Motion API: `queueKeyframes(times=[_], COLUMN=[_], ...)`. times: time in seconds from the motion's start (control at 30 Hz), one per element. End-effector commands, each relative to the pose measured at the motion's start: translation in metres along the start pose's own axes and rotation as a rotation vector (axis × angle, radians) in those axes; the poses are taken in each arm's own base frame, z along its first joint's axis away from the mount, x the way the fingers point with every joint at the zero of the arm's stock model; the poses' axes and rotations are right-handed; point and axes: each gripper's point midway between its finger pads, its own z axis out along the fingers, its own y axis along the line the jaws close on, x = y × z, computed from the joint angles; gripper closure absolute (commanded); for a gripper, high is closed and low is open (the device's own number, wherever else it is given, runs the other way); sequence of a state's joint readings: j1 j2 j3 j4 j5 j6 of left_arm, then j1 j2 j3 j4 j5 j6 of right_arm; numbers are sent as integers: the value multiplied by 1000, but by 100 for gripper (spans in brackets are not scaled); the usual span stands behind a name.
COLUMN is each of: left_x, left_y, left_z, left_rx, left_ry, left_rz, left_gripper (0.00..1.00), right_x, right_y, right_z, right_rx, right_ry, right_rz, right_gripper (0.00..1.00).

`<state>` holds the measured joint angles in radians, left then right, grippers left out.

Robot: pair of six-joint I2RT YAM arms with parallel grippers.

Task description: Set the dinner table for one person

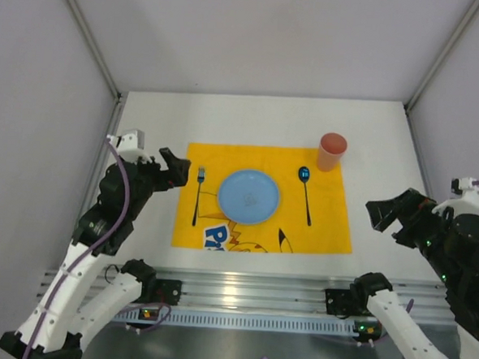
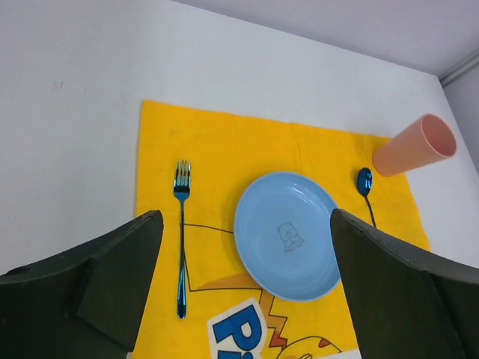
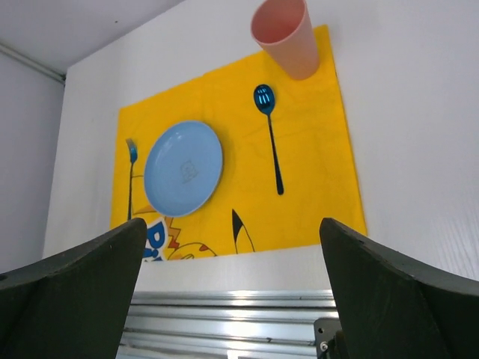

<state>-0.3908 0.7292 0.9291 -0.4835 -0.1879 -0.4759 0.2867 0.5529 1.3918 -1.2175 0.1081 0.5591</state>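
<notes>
The large plain white matte rectangular desk (image 1: 259, 120) runs from the far wall down to the metal rail where the 2 arms are bolted. On its middle lies a yellow rectangular cloth with a cartoon print (image 1: 326, 221).

A round light-blue plate (image 1: 248, 196) sits at the centre of the cloth. Just left of the plate lies a slim metallic blue fork (image 1: 198, 195), tines toward the far edge. Just right of the plate lies a metallic blue spoon (image 1: 306, 196), bowl toward the far edge. A salmon-pink plastic cup (image 1: 331, 151) stands upright at the cloth's far right corner, near the spoon's bowl.

The left gripper (image 1: 177, 169) hovers at the cloth's left edge, near the fork's tines. Its 2 dark fingers (image 2: 112, 277) are spread wide with nothing between them.

The right gripper (image 1: 380, 215) hangs over bare desk to the right of the cloth, apart from every item. Its 2 fingers (image 3: 389, 284) are likewise spread wide and empty.
</notes>
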Motion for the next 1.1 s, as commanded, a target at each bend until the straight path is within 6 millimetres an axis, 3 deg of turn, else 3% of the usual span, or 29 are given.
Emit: queueKeyframes(times=[0.0,0.1,0.13,0.3,0.33,0.4,0.43,0.47,0.6,0.63,0.67,0.7,0.77,0.8,0.83,0.87,0.9,0.93,1.0,1.07], left_x=[6,5,7,4,-5,8,-1,16,34,44,67,50,76,68,83,86,70,83,72,78], left_y=[0,36,42,78,87,105,103,113,123,127,136,128,143,150,163,184,182,196,202,197], left_z=[-5,-21,-24,-28,-29,-21,-16,-7,19,27,34,37,51,54,64,64,64,71,81,107], left_rx=[97,-74,-100,-287,-340,-406,-403,-423,-415,-412,-408,-363,-367,-368,-386,-432,-405,-440,-433,-380], left_ry=[-119,-134,-122,-146,-196,-213,-280,-267,-374,-367,-343,-451,-412,-447,-398,-398,-481,-441,-452,-362], left_rz=[86,86,111,207,217,239,237,265,292,299,311,251,255,223,218,192,134,114,129,180], left_gripper=[1,1,1,1,1,2,1,2,1,1,1,2,2,2,2,2,2,2,2,1], right_x=[-3,16,33,64,66,64,57,55,58,58,60,59,57,58,56,53,50,47,40,33], right_y=[-1,14,20,20,18,18,19,19,6,4,2,3,5,4,3,4,5,6,10,12], right_z=[-1,-11,-8,-18,-20,-31,-41,-46,-49,-49,-49,-47,-43,-39,-36,-33,-29,-27,-21,-16], right_rx=[-26,-178,-233,-327,-329,-339,-355,-355,-290,-272,-258,-251,-247,-237,-219,-214,-205,-199,-193,-191], right_ry=[-98,-81,-25,15,16,2,-32,-46,-24,-21,-7,2,4,14,13,8,12,8,1,-18], right_rz=[109,125,114,120,117,101,75,60,30,34,43,47,56,59,74,77,82,89,97,97], right_gripper=[0,0,0,0,0,0,0,0,0,0,0,0,0,0,0,0,0,0,0,0])
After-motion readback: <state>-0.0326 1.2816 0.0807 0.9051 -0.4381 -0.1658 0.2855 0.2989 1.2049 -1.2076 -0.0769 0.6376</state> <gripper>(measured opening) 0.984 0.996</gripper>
